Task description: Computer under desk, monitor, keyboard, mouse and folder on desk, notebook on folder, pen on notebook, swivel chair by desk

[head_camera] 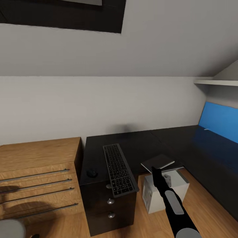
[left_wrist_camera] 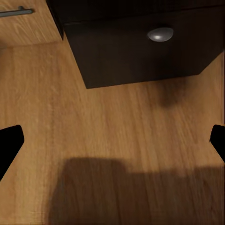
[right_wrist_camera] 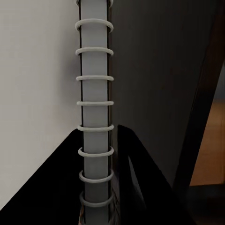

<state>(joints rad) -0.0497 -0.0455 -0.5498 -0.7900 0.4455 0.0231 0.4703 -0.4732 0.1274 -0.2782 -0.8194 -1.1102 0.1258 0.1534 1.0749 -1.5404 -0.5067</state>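
The black desk (head_camera: 142,145) runs along the grey wall and turns right toward its blue back panel (head_camera: 219,120). On its left end lies the keyboard (head_camera: 119,170), with the small black mouse (head_camera: 92,172) just left of it. My right gripper (head_camera: 155,172) is shut on the grey notebook (head_camera: 158,161), held roughly flat at the desk's front edge above the white computer (head_camera: 165,193) on the floor. Up close, the notebook's spiral spine (right_wrist_camera: 95,93) stands between the black fingers (right_wrist_camera: 140,178). My left gripper (left_wrist_camera: 112,140) is open over the wooden floor, near the desk's drawers (left_wrist_camera: 140,51).
A light wooden cabinet (head_camera: 36,165) with long metal handles stands against the desk's left end. Black drawers with silver knobs (head_camera: 110,201) sit under the keyboard. A white shelf (head_camera: 215,82) juts out at the upper right. Plank floor (head_camera: 148,224) lies in front.
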